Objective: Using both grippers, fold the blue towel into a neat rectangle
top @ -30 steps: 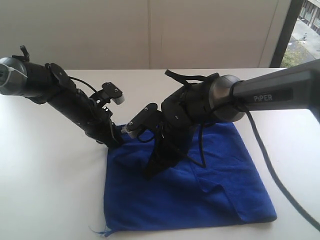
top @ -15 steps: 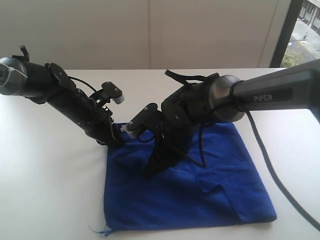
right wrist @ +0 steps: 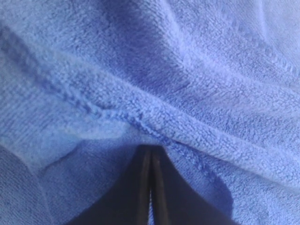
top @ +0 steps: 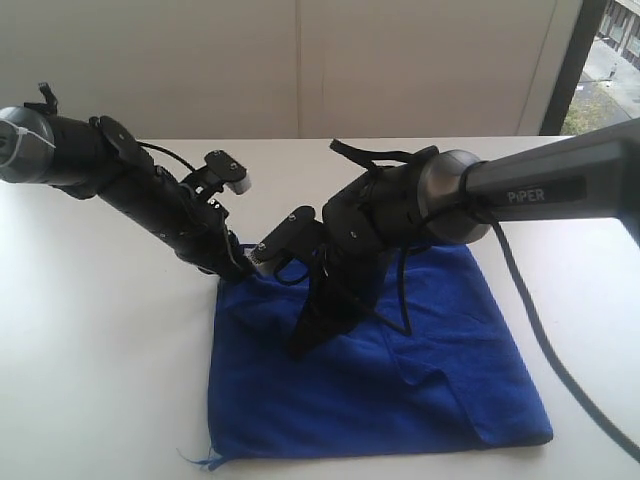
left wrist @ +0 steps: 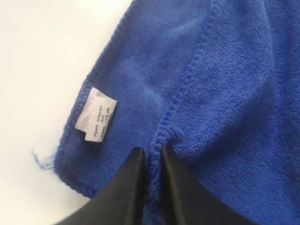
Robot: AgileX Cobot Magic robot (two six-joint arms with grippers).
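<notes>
Blue towel (top: 400, 370): left gripper (left wrist: 149, 157) closed, pinching only the hem (left wrist: 190, 75). Right gripper (right wrist: 150, 152) pressed closed; catch unclear. Risk: hem slips on lifting, skewing the fold.

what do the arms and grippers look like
The left arm and right arm are black tubes with rounded grey joints; the right carries white PiPER lettering. Thin black cables loop beside them. The left gripper and right gripper end in narrow, tapered black fingers.

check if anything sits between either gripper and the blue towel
Nothing visible does. The left gripper pinches a hem of the blue towel near the white label, and the right gripper is closed on a fold.
</notes>
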